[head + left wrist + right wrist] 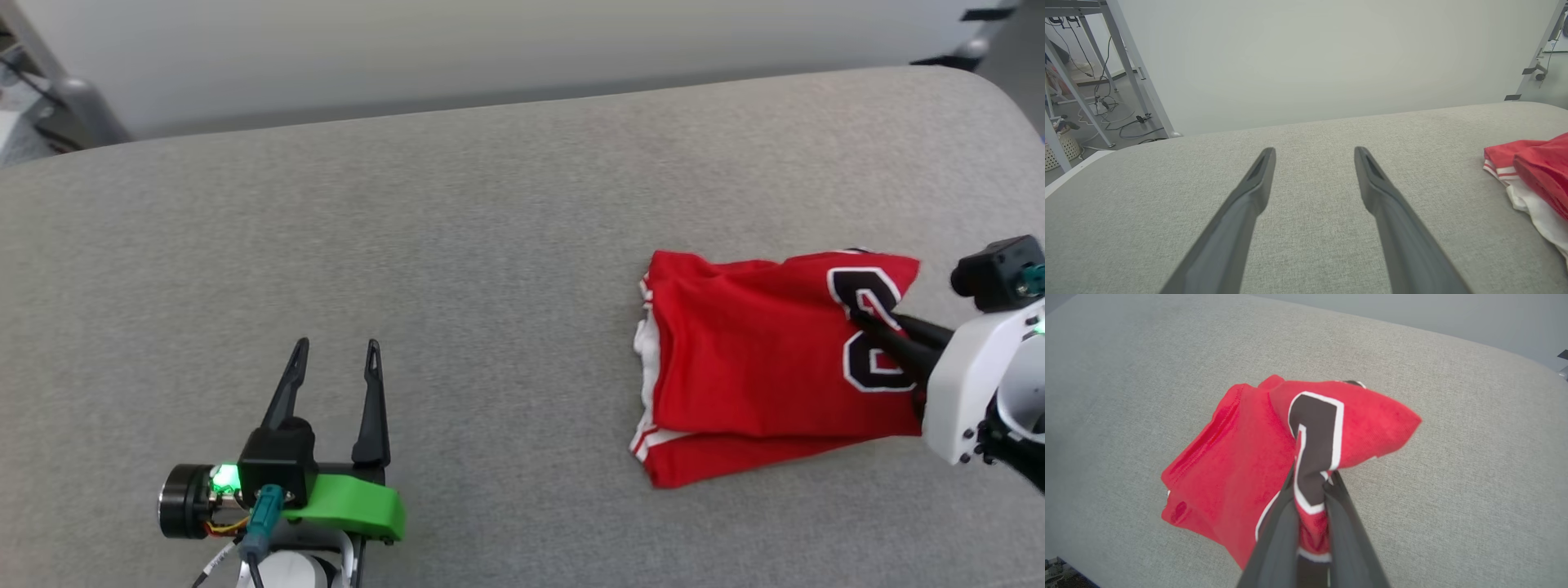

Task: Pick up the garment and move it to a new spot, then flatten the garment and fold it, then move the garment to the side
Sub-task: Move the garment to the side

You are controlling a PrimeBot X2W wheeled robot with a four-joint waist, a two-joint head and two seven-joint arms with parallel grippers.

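Evidently you're on the last step: the red, soft T-shirt with white trim and a black numeral (751, 367) lies folded toward the right of the grey fabric-covered bench (490, 245). Your right gripper (1311, 486) has its jaws clenched on the cloth at the numeral. The left gripper (337, 347) hovers well apart, jaws released. Next, I'd judge, draw the bundle sideways without spilling its folds.
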